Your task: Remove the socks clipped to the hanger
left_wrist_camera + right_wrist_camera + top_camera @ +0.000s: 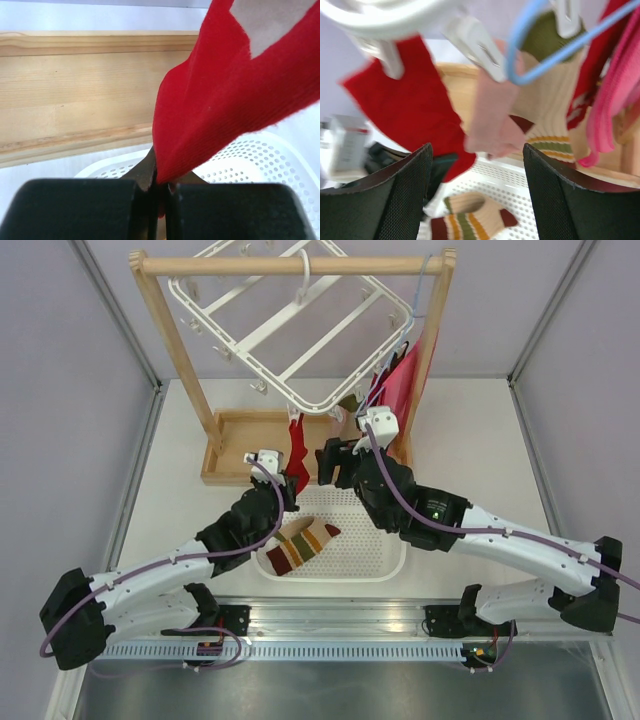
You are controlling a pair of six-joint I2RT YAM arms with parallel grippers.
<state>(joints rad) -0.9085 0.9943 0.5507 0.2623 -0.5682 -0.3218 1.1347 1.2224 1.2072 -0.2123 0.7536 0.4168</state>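
Left fingers [75,210] clench the bottom of the vertical red sock [225,100]; right fingers [395,200] spread.

Seen from above, the pale wooden rack [250,265] stands at 12 o'clock, with the large white plastic rectangular drying frame [367,362] hanging tilted from its top bar. A thin light-blue wire hanger [415,300] and a large pink-red cloth [405,375] hang at the frame's 3 o'clock. A red knit sock [297,455] hangs under the frame's 6 o'clock corner, its lower end between the fingers of the left gripper [160,187]; the right gripper [335,460] is at its 3 o'clock. At the sock's 6 o'clock sits a white perforated plastic basket [360,540], with a striped cream-and-brown sock [300,545] lying in its 8 o'clock part.
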